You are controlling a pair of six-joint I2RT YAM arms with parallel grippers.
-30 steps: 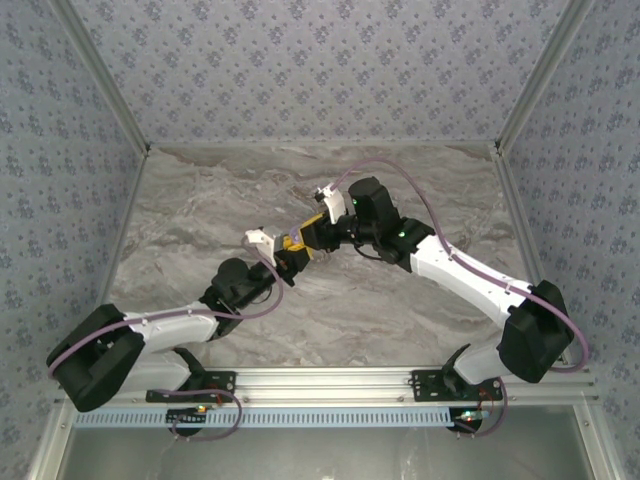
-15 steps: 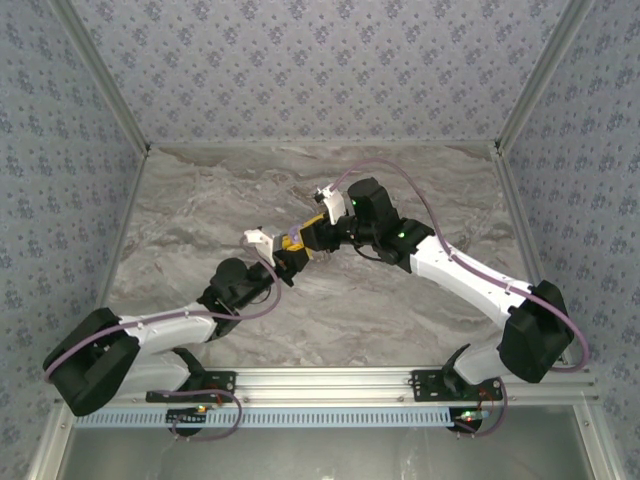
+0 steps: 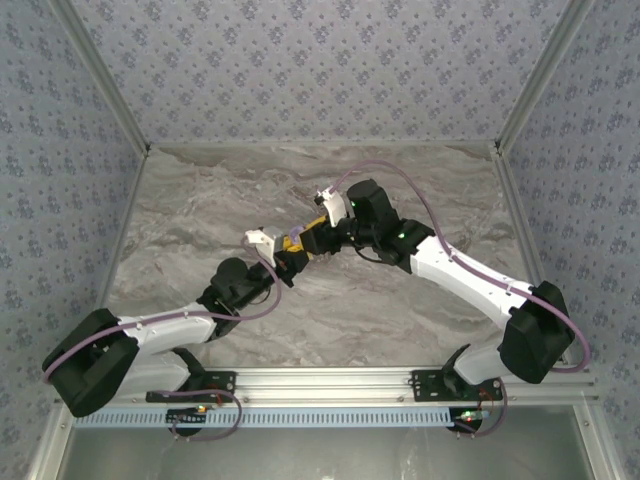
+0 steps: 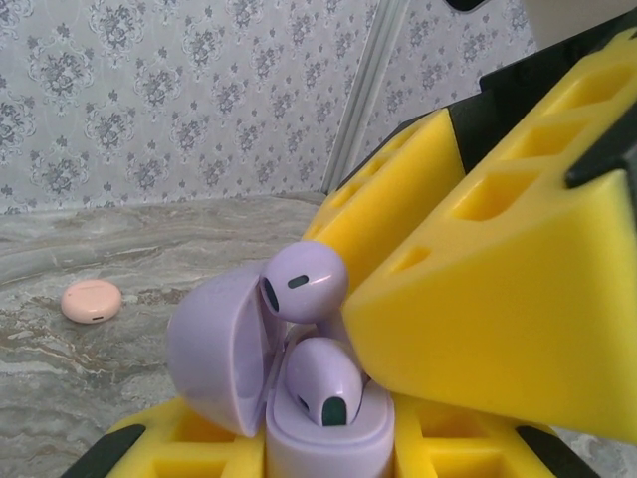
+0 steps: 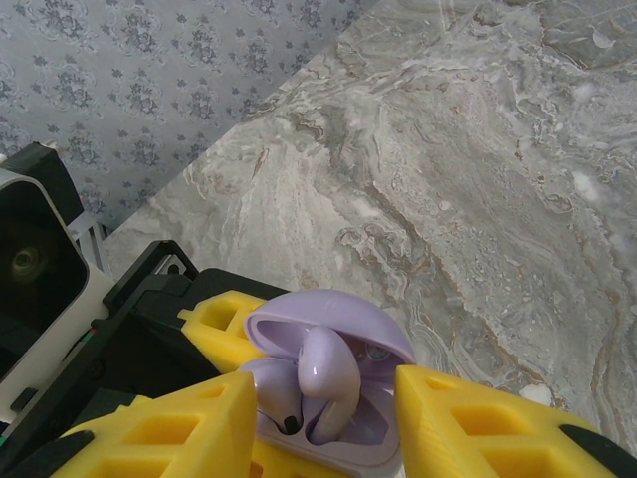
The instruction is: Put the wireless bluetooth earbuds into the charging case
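Earbuds [image 4: 304,284], both lavender, are sitting in the open lavender case [image 4: 214,349], one riding higher than the other. The left gripper [image 4: 323,453] is pinching the case, while the right gripper [image 5: 323,428] is straddling them, fingers spread.

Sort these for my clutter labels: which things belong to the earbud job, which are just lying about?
Job: open lavender charging case, upper lavender earbud, lower lavender earbud, left end effector gripping the case.
Lying about: salmon-pink round disc.

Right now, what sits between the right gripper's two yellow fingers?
In the right wrist view, the open lavender charging case with two lavender earbuds in it lies between the fingers of the right gripper.
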